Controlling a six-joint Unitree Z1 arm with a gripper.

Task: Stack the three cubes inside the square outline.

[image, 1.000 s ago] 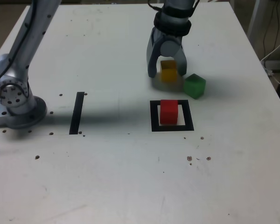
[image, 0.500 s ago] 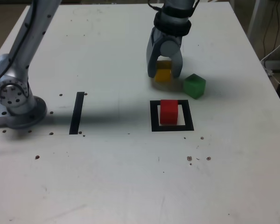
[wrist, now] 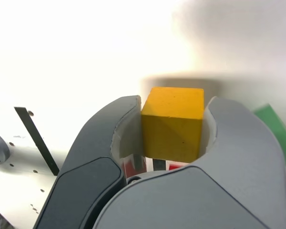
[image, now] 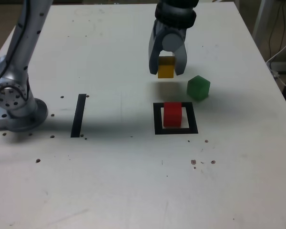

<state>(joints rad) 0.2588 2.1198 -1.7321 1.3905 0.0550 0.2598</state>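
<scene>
Clamped between the two curved fingers of the gripper [image: 167, 71], the yellow cube [image: 165, 67] is held off the tabletop [image: 109, 176], its shadow lying on the white surface beneath. One finger presses each of two opposite sides of the cube, as the wrist view shows. Near the raised cube, towards the exterior view's right, the green cube [image: 199, 88] rests on the tabletop, turned so that a corner edge faces the camera. Nearer the camera than both, the red cube [image: 172, 115] sits inside the square outline [image: 192, 117], a thick black frame with a white centre; it appears not to overlap the black border at its sides, though the viewing angle makes its far edge uncertain. Well apart from the frame, towards the exterior view's left, runs a straight black stripe [image: 78, 116]. Beyond the stripe on that side stands the arm's round base [image: 26, 117], with small dark spots scattered over the tabletop.
</scene>
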